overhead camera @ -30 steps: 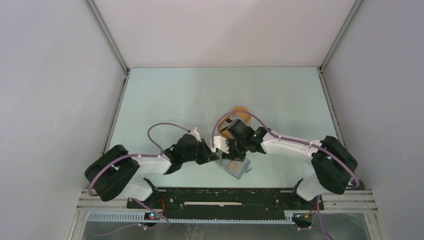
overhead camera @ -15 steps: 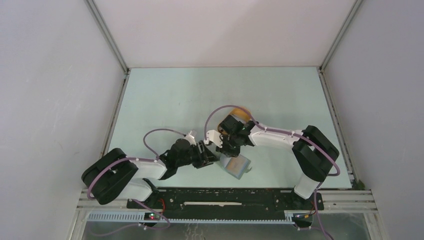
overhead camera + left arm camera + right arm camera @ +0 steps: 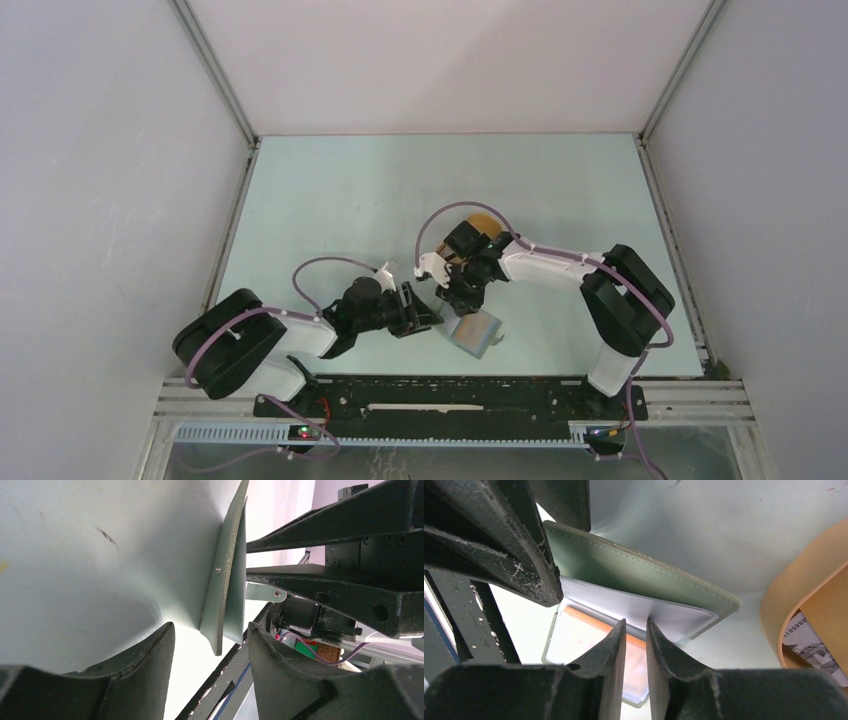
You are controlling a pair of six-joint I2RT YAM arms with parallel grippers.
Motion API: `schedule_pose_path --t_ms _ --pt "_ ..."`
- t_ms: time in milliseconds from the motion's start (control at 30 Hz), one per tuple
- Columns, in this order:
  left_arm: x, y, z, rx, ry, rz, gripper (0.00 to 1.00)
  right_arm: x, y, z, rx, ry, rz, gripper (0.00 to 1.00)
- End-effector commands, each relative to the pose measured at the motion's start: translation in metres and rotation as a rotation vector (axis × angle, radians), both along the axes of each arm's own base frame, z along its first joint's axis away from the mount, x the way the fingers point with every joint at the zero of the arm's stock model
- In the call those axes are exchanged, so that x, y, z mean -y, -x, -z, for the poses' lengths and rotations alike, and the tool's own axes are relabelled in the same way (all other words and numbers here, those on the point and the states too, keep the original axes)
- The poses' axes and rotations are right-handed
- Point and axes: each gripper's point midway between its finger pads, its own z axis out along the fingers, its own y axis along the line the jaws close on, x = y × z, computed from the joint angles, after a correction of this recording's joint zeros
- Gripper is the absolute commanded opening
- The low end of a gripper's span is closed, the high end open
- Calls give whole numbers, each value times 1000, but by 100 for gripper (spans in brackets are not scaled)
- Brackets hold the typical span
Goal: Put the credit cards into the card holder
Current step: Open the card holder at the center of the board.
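Top external: left pincer, right pincer meet at card holder.

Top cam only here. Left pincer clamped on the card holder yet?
Observer: No. The left wrist view shows the left pincer open, straddling one edge of the card holder.
Operator: Right one gripping a card?
Observer: Cannot tell. The right wrist view shows the right pincer nearly shut, its tips over the holder's opened inner pocket.
Operator: Anything in the tray?
Observer: Yes. The right wrist view shows a whitish card with printed digits lying in the orange tray.
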Motion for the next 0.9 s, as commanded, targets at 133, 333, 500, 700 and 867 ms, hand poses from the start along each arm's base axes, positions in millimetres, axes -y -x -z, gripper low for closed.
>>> schedule_pose_path --t_ms 133,333,500,700,867 --pt "15 -14 -7 21 -20 39 39 -10 2 -11 -93 -59 20 29" --pt "11 -13 6 -32 -45 5 0 -3 3 -35 -142 -139 30 30" --pt "-19 -16 12 -82 -41 -164 0 3 17 -78 -264 -317 12 34" --pt "-36 -22 5 -125 39 -321 0 -2 36 -99 -465 -423 85 37" --pt "-50 -27 2 -145 83 -443 0 -3 24 -101 -608 -438 242 44"
